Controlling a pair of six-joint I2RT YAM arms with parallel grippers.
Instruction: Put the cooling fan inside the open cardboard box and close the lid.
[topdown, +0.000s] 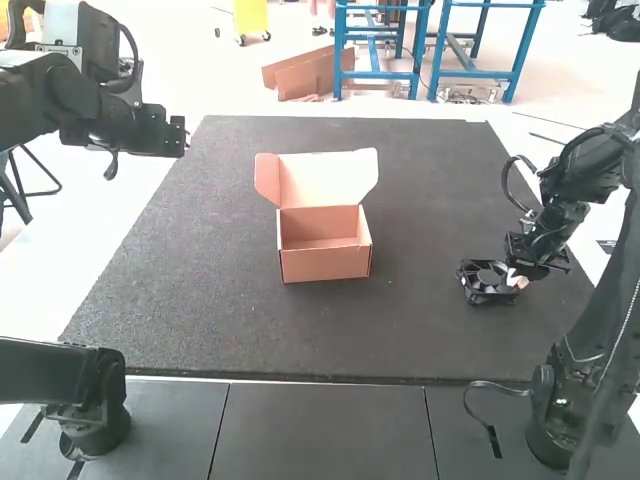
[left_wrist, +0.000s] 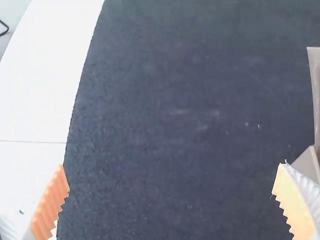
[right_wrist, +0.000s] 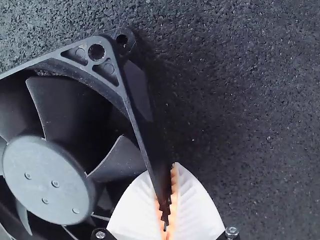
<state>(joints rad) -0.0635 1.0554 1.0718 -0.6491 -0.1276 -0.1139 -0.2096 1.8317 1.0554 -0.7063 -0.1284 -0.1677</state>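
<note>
Black jointed arms with looping cables carry white ribbed fingers faced with orange toothed pads.

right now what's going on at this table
The right gripper is shut on the frame edge of the cooling fan, low at the right side of the black mat. The cardboard box stands mid-mat with its lid up, and nothing shows inside it. The left gripper hangs open over the mat's far left part, holding nothing.
</note>
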